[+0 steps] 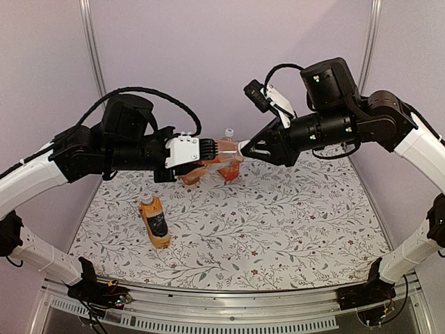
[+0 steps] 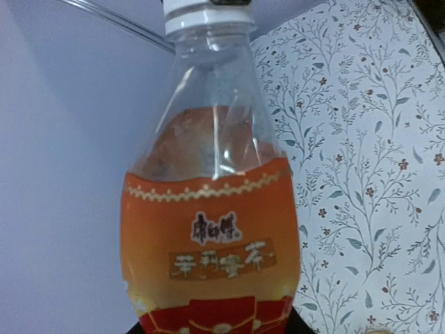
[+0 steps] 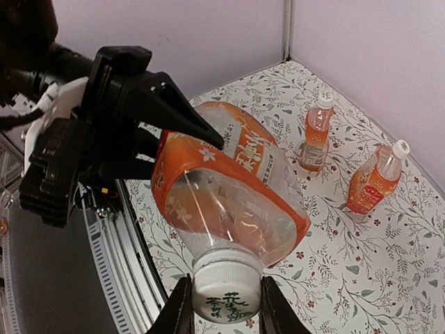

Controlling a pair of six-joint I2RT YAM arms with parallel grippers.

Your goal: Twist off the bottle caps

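Observation:
My left gripper point(image 1: 212, 150) is shut on the body of a clear bottle of orange drink with an orange label point(image 1: 224, 149), held on its side above the table. The bottle fills the left wrist view point(image 2: 208, 229), with its white cap point(image 2: 207, 12) at the top edge. My right gripper point(image 1: 245, 148) is shut on that cap point(image 3: 226, 296), one finger point(image 3: 179, 312) on each side of it. The bottle body point(image 3: 229, 188) runs back to the left gripper's black fingers point(image 3: 163, 111).
A black-labelled bottle point(image 1: 155, 223) with a white cap point(image 1: 146, 200) stands on the floral table cover point(image 1: 278, 236) at front left. Two more capped orange bottles point(image 3: 316, 132) point(image 3: 375, 177) stand near the back wall, partly hidden behind the grippers in the top view point(image 1: 228, 133).

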